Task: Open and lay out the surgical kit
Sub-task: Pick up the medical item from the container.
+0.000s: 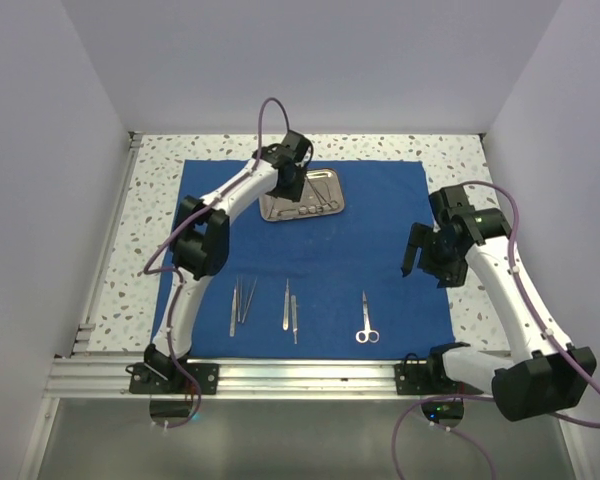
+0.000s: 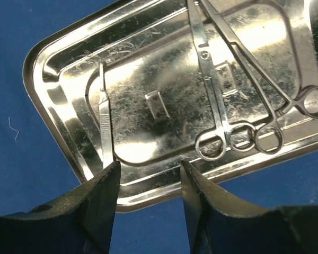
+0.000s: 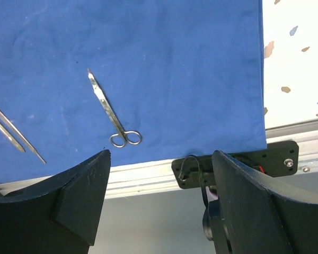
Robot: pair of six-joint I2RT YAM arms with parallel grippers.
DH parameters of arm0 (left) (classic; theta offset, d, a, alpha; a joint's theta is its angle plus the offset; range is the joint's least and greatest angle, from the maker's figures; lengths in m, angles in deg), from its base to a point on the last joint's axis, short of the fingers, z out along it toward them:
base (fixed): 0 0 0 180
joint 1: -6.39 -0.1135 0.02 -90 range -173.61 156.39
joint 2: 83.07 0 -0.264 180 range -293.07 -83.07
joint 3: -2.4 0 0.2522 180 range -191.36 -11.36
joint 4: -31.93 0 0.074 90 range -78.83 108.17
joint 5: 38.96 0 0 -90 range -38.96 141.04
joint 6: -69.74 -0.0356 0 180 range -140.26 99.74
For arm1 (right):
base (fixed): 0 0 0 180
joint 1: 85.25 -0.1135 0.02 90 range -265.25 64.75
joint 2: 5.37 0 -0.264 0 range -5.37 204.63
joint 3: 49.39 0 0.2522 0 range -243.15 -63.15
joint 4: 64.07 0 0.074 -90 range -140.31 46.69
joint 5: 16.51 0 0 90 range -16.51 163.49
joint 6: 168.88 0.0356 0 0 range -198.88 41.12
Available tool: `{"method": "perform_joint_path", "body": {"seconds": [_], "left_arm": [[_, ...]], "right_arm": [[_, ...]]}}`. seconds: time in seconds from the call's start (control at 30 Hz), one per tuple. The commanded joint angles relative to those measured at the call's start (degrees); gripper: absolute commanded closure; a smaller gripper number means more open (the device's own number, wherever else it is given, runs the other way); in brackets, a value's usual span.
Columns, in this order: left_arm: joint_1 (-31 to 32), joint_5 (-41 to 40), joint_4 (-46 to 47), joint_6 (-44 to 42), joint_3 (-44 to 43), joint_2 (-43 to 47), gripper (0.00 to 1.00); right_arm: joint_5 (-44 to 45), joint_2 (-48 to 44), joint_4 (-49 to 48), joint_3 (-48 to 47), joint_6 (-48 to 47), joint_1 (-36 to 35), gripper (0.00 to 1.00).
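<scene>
Far, over the steel tray (image 2: pixel 47 100): left gripper (image 2: pixel 149 169), jaws narrowly parted, empty;
Right, above the blue cloth (image 3: pixel 175 53): right gripper (image 3: pixel 160 159), jaws spread wide, empty;
Near edge: scissors (image 3: pixel 115 119) lying flat

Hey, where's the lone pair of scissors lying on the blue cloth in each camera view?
Top external: scissors on the near right part of the blue cloth, rings toward the rail.
Left wrist: not in it; only the steel tray and its instruments.
Right wrist: left of centre, rings toward the cloth's near edge.
Shared landmark: the blue cloth, in all three views.
</scene>
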Motion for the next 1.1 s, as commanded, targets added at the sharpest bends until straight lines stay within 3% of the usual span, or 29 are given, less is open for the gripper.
{"method": "perform_joint_path", "body": {"seconds": [0.0, 0.7, 1.07], "left_arm": [[-2.88, 2.67, 3.55, -3.85, -0.97, 0.14, 0.47], [-4.64, 3.02, 3.11, -1.92, 5.88, -3.99, 0.5], [-4.99, 7.59, 5.39, 0.72, 22.14, 2.16, 0.59]], "right_arm": [[-0.19, 1.74, -2.37, -2.01, -1.24, 0.61, 0.19], [-0.37, 5.7, -3.95, -2.36, -3.08, 0.96, 0.19], [-0.8, 3.68, -3.77, -1.22, -3.08, 1.05, 0.19]]}}
